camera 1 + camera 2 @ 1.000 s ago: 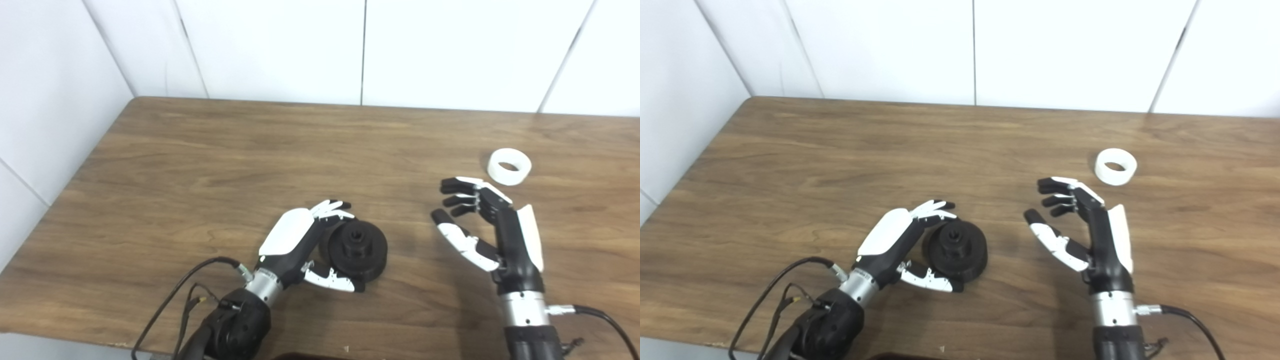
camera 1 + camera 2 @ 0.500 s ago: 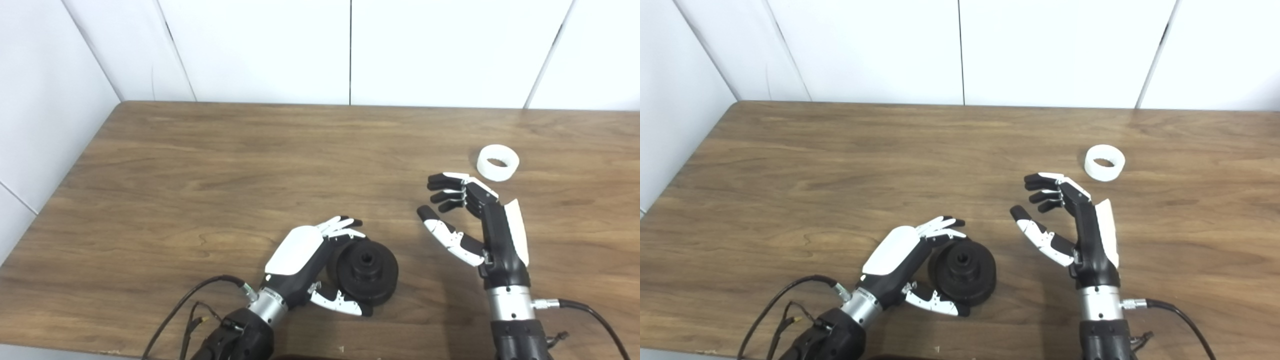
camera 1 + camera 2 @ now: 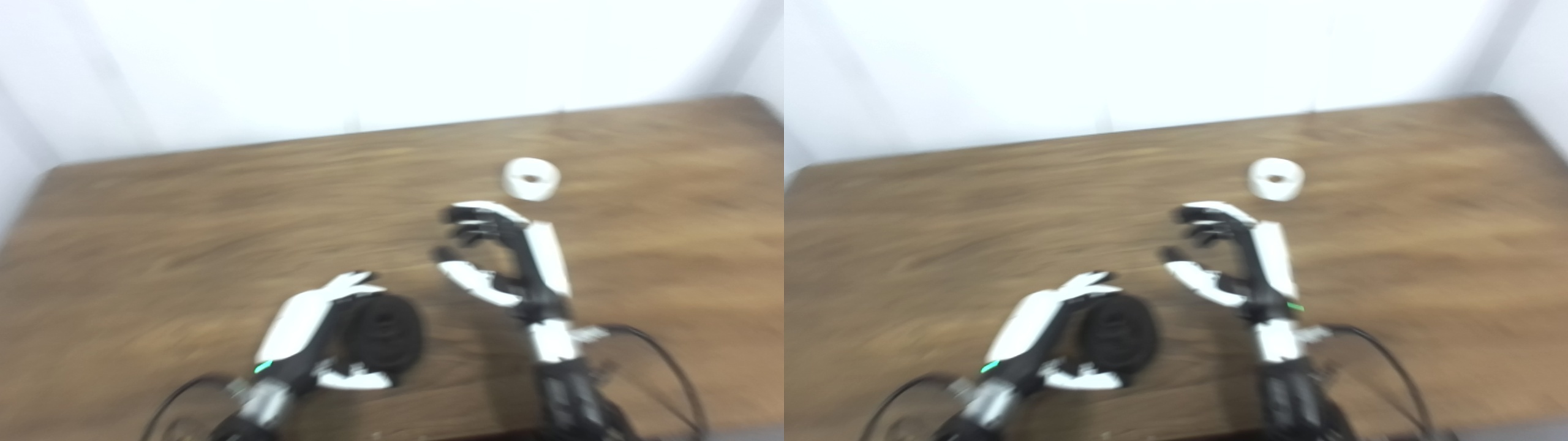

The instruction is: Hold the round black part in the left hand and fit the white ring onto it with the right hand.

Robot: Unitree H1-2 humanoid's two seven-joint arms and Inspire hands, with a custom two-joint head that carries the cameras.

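Observation:
Both views are blurred by motion. The round black part (image 3: 386, 334) rests on the wooden table (image 3: 184, 214) near its front edge. My left hand (image 3: 300, 321) is wrapped around the part's left side, fingers over its far rim and thumb under its near rim. The white ring (image 3: 530, 178) lies flat on the table farther back and to the right, untouched. My right hand (image 3: 496, 257) stands between the two, just below and left of the ring. It is open, with curled fingers and thumb apart and nothing in them.
White wall panels run behind the table's back edge. The table's right back corner (image 3: 1507, 101) shows at the far right. Cables (image 3: 661, 361) trail from the right wrist near the front edge.
The whole picture has swung left and blurred, so the camera has moved. Earlier the left hand drew the black part slightly nearer. The right hand keeps about its distance from the ring.

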